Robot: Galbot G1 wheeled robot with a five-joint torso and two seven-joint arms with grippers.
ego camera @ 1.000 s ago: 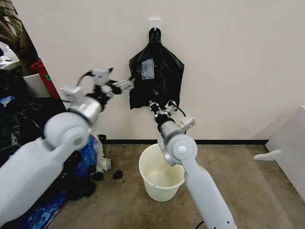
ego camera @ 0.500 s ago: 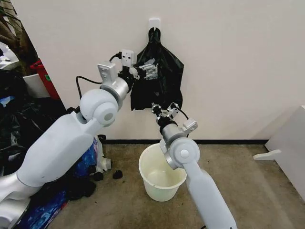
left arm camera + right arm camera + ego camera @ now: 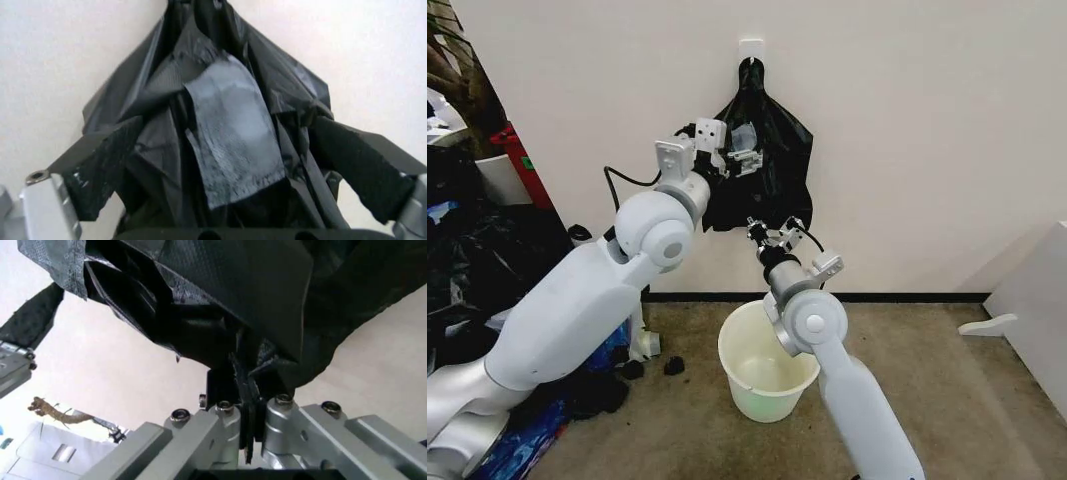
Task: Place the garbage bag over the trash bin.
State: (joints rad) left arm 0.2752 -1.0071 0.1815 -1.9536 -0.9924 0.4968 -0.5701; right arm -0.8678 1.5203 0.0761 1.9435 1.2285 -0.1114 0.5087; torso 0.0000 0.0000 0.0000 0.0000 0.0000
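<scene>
Since a second ago the left gripper [image 3: 739, 158] has swung from beside the hanging black bags [image 3: 762, 140] to directly in front of them, and the left arm's elbow has shifted toward the middle of the head view. Its fingers [image 3: 100, 165] are spread wide on either side of the bunched plastic, with a grey patch [image 3: 233, 140] on the bags sitting between them, and nothing is pinched yet. The right gripper [image 3: 772, 232] has barely changed place: it sits at the lower edge of the bags, and in the right wrist view its fingers [image 3: 248, 390] are pressed together on a fold of the garbage bag [image 3: 220, 295], which still hangs from the white hook [image 3: 751, 48] with the others.

The trash bin [image 3: 765, 362], a white bucket, stands open on the floor [image 3: 927, 380] just below the right arm, close to the wall [image 3: 907, 130] and under the bags. The floor is a dull brownish surface, and a dark strip runs along the foot of the plain pale wall. On the robot's left lies a heap of black sacks [image 3: 467, 260] with some blue plastic [image 3: 612, 330] among them, and a red container [image 3: 522, 160] leans near the corner. A white panel [image 3: 1037, 300] stands at the far right.
</scene>
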